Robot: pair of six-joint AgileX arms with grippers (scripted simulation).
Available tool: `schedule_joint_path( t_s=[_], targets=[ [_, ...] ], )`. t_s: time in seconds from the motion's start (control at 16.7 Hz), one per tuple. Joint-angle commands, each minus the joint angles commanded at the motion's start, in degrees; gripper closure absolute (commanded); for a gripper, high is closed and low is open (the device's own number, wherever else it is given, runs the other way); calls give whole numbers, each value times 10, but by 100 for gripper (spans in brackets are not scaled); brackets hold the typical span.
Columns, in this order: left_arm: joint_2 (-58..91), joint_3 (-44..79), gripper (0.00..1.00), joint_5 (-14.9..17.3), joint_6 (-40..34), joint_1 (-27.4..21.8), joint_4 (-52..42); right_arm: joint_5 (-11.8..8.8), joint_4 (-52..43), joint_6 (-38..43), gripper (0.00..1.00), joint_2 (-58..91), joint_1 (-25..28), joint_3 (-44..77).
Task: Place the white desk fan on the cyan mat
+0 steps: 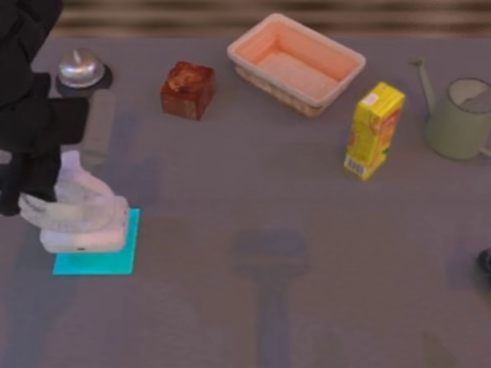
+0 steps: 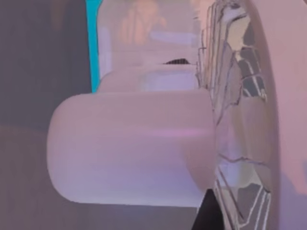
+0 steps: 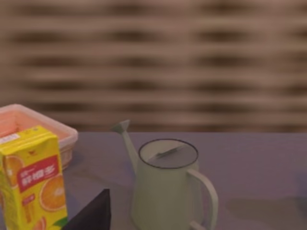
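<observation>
The white desk fan point(image 1: 80, 215) stands on the cyan mat point(image 1: 115, 257) at the table's left, its base point(image 1: 83, 241) covering most of the mat and overhanging the left edge. My left gripper point(image 1: 27, 201) reaches in from the left and is shut on the fan's round grilled head. In the left wrist view the motor hub point(image 2: 129, 148) and grille point(image 2: 240, 120) fill the picture, one dark fingertip point(image 2: 208, 215) rests against the grille, and a strip of the mat point(image 2: 92, 43) shows beyond. My right gripper point(image 1: 485, 263) is parked at the table's right edge.
Along the back are a silver bell point(image 1: 80, 67), a brown cube point(image 1: 187, 90) and a pink basket point(image 1: 295, 63). A yellow juice carton point(image 1: 374, 130) and a pale green watering can point(image 1: 459, 115) stand at the right.
</observation>
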Motion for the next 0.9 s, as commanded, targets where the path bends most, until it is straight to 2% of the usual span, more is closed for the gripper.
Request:
schedule_joint_path(
  t_s=[0.54, 0.9],
  targets=[
    [0, 0, 2, 0, 0, 0, 0, 0, 0, 0, 0, 0, 0, 0],
    [0, 0, 0, 0, 0, 0, 0, 0, 0, 0, 0, 0, 0, 0]
  ],
)
